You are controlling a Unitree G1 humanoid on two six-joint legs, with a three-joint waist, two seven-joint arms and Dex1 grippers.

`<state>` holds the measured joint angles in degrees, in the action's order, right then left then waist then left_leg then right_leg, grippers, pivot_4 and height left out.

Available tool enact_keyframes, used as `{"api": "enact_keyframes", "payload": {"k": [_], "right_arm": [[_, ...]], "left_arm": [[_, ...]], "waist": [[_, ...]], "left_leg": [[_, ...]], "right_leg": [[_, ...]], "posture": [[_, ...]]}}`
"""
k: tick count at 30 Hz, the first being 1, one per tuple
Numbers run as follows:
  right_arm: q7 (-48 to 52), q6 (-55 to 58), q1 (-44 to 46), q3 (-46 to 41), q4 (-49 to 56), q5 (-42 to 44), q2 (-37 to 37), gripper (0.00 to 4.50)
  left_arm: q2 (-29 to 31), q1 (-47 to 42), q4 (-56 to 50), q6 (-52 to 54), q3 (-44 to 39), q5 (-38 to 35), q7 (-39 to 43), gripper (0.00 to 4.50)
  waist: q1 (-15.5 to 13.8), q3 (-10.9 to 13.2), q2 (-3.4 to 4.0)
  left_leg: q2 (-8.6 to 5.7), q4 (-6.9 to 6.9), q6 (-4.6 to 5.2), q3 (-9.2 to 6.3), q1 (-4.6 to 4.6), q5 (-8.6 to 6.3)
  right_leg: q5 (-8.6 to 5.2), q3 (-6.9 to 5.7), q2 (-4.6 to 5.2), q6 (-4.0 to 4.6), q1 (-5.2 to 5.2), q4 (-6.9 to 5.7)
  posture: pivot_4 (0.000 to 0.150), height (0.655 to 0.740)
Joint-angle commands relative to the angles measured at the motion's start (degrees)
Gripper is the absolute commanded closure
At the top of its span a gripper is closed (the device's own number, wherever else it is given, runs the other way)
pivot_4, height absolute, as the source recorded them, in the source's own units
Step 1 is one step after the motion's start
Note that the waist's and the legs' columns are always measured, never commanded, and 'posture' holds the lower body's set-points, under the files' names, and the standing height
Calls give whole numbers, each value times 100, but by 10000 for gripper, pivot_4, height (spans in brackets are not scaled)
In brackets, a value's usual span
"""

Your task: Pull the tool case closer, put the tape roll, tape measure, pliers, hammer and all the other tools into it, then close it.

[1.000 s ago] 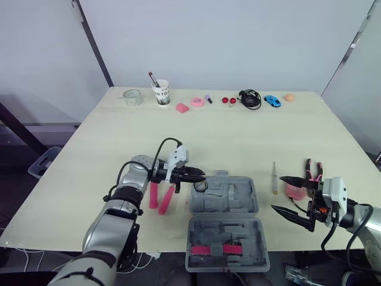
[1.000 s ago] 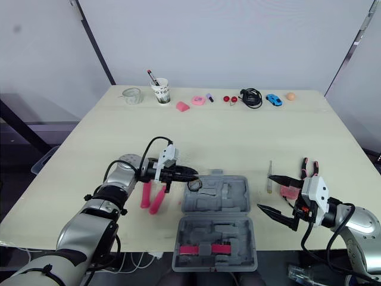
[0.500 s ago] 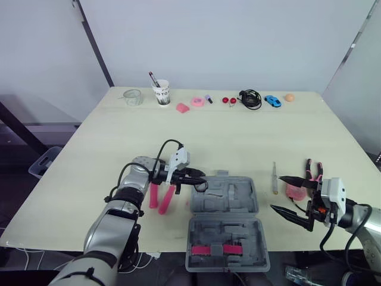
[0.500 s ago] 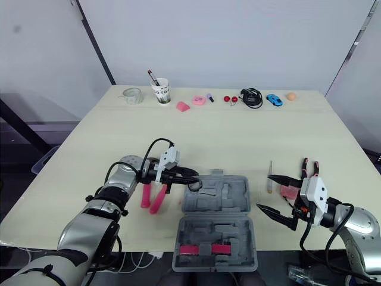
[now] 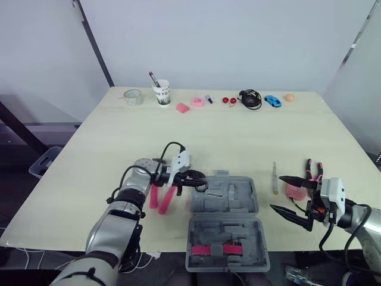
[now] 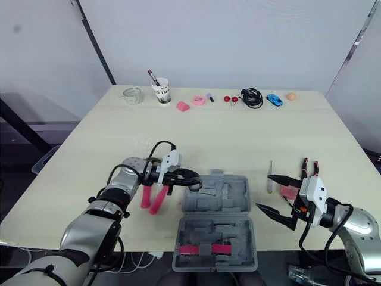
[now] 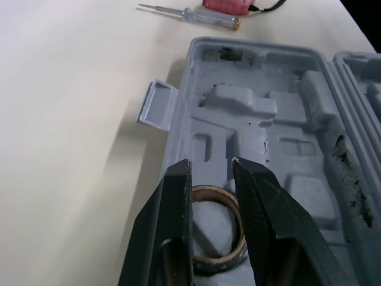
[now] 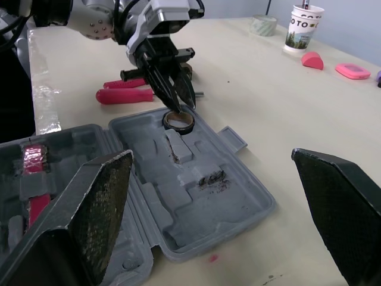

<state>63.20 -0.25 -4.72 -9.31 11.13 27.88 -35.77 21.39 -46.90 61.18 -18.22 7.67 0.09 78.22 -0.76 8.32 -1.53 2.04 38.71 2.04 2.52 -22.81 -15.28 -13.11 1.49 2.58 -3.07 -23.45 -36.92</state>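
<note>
While the tape roll [image 7: 209, 192] lies in the tool case [image 7: 286, 149] pocket just beneath the narrowly parted left hand [image 7: 211, 164], it looks light, stiff, best pinched across its wall.

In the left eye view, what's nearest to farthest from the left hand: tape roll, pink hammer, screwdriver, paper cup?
1. Brown tape roll, at the left hand, in the grey case.
2. Pink-handled hammer, just left.
3. Thin screwdriver, right of case.
4. White paper cup, far edge.
</note>
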Motion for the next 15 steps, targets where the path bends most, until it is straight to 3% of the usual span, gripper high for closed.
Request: {"api": "enact_keyframes", "payload": {"k": [1,7,15], "right_arm": [[-20,-73,-23,1,218,35,-5,0],[-37,-45,-26,-10,248,58,-24,0],[-39,74,35,-52,250,228,-14,0]], "left_arm": [[-23,93,173,-304,110,196,-202,33106],[-8,165,429,-514,211,385,-382,33106],[-6,129,214,-552,-68,5,-262,33106]], "waist": [[2,0,0],[1,-3,0],[2,-3,0]], "left_leg": [[0,0,0,0,0,0],[0,0,0,0,2,0],[0,0,0,0,3,0]], "right_leg": [[0,0,0,0,0,0],[0,0,0,0,0,0],[0,0,0,0,2,0]], "posture": [[1500,7400],[1500,7400],[1500,7400]]}}
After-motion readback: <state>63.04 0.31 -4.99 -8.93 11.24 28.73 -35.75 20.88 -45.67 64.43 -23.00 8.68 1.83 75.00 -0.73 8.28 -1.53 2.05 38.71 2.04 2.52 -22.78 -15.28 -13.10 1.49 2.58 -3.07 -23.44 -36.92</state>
